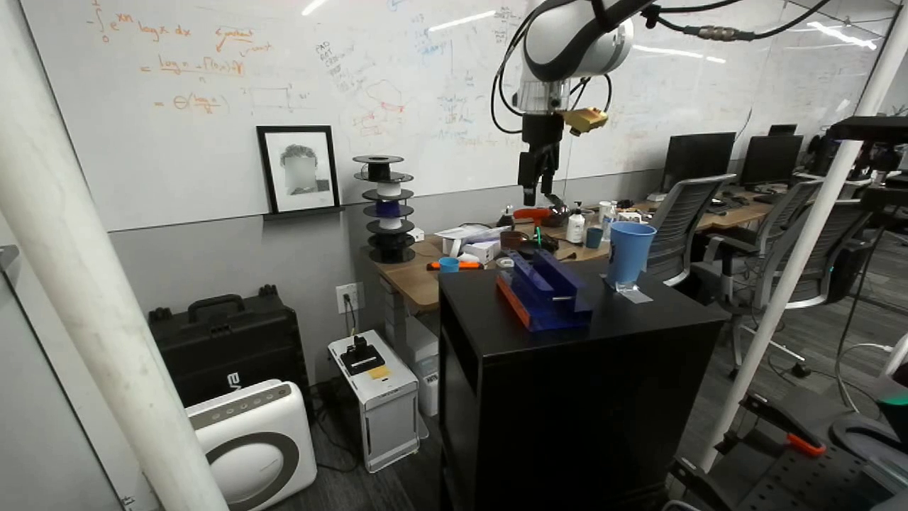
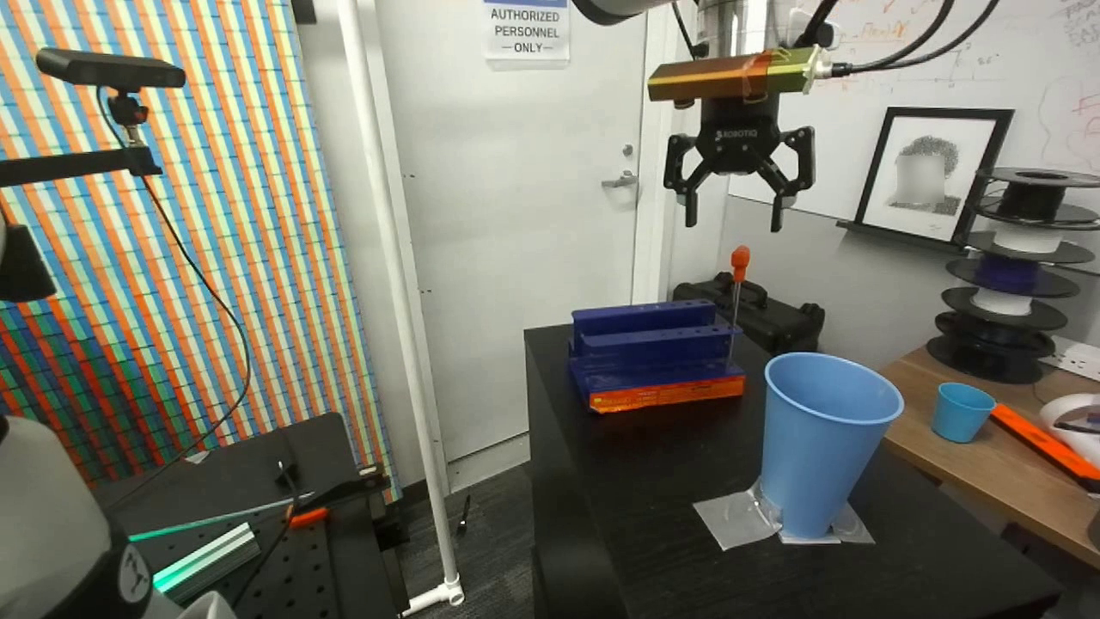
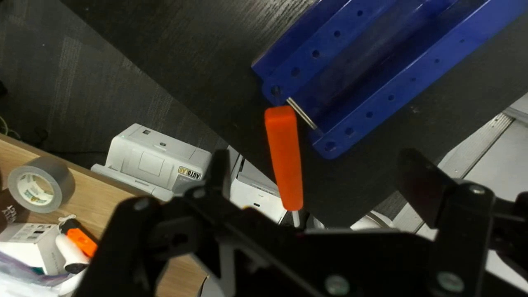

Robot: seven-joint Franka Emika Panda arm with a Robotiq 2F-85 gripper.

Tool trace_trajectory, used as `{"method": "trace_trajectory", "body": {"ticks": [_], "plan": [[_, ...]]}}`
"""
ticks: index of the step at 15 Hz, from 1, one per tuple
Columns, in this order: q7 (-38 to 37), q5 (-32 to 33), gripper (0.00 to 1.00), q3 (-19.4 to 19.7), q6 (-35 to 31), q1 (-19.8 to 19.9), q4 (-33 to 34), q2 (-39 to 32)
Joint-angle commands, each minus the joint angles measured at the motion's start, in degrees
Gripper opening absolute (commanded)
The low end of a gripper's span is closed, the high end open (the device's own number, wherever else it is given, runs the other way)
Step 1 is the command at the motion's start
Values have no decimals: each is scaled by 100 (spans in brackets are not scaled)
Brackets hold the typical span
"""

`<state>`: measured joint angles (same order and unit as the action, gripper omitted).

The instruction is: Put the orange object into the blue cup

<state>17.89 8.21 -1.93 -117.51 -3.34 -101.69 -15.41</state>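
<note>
The orange object is an orange handle (image 2: 740, 262) on a thin metal shaft. It stands upright at one end of a dark blue rack (image 2: 653, 348). In the wrist view the orange handle (image 3: 284, 159) lies between the fingertips, nearer the left one. My gripper (image 2: 734, 227) is open and empty, just above the handle and apart from it. It also shows open in an exterior view (image 1: 538, 197) and in the wrist view (image 3: 314, 154). The light-blue, tapered cup (image 2: 821, 447) stands upright, taped to the black cabinet (image 2: 636, 524); this cup (image 1: 630, 252) is outside the wrist view.
The rack (image 1: 546, 291) shares the black cabinet top with the cup. A small bright-blue cup (image 2: 961, 413) stands on the wooden table (image 2: 911, 451) beside the cabinet. In an exterior view, another orange thing (image 1: 532, 213) shows beneath the gripper; whether it is the handle is unclear.
</note>
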Motion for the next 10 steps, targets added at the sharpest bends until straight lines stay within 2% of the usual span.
{"method": "trace_trajectory", "body": {"ticks": [1,3,4,5,10], "plan": [[210,-167,100,-79,258,145,506,-475],[182,-148,100,-85,241,162,603,-650],[159,-149,75,-89,211,166,644,-719],[149,-121,73,-88,189,162,682,-779],[140,-53,34,-92,163,145,802,-922]]}}
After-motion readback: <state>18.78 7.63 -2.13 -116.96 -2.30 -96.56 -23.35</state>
